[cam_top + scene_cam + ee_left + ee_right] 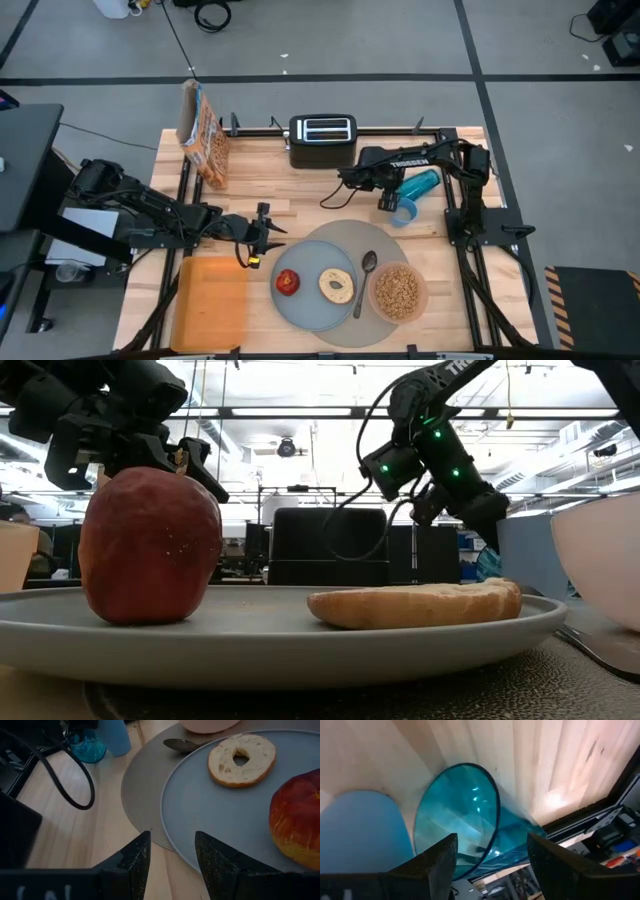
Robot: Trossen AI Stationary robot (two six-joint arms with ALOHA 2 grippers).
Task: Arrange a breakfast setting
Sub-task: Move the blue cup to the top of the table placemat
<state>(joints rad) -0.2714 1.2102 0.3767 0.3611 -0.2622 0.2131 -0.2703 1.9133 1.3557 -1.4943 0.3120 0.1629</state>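
Right gripper (pixel 392 203) at the teal tumbler (pixel 418 186); left gripper (pixel 262 236) beside the grey-blue plate (pixel 312 302).

Right fingers (pixel 436 857) stand apart on either side of the tilted tumbler's open rim; whether they press it cannot be told. Left fingers (pixel 134 860) are parted and empty, over bare wood just short of the plate and the large round grey mat (pixel 400 240). On the plate: red fruit (pixel 288 282) and bagel (pixel 336 285). On the mat beside it: metal spoon (pixel 365 277), then pink bowl (pixel 399 291) of brown cereal (pixel 397 290). Behind stands the black toaster (pixel 322 138).

Grey floor (pixel 400 40) crossed by dark lines; ceiling strip lights (pixel 300 412).
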